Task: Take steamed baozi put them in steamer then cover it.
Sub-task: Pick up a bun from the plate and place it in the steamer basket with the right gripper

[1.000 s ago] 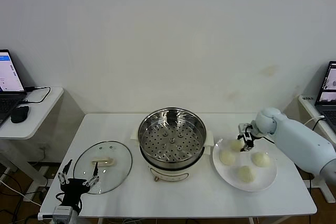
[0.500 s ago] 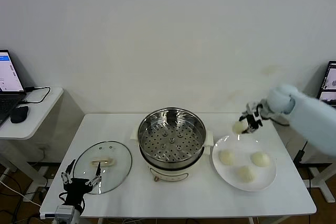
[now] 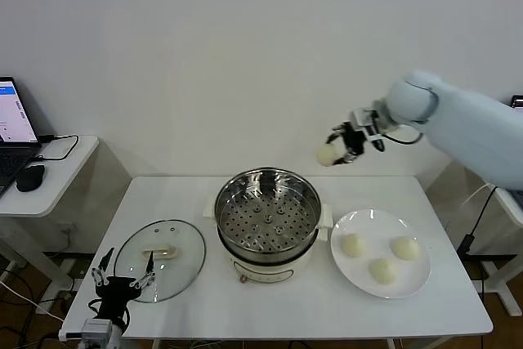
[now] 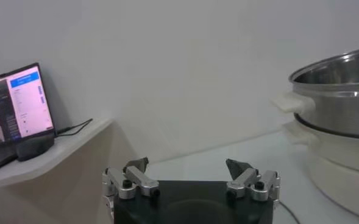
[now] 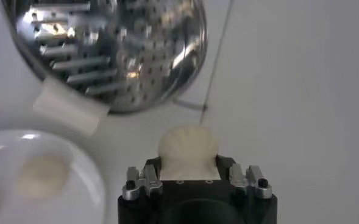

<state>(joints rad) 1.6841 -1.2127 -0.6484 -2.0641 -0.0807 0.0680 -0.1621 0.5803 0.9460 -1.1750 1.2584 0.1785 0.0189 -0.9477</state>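
R gripper (image 3: 341,148) clamps one steamed baozi (image 3: 327,154) in mid-air, above and just R of the steamer (image 3: 267,220), three more buns (image 3: 381,256) on the white plate (image 3: 417,279) beside it, while L gripper (image 3: 124,277), jaws spread w/ nothing between, sits by the glass lid (image 3: 159,258) at table's front-L.

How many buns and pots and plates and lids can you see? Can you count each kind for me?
Steamed baozi: 4 (one held in the right gripper, three on the plate)
Steamer: 1
White plate: 1
Glass lid: 1
Total: 7
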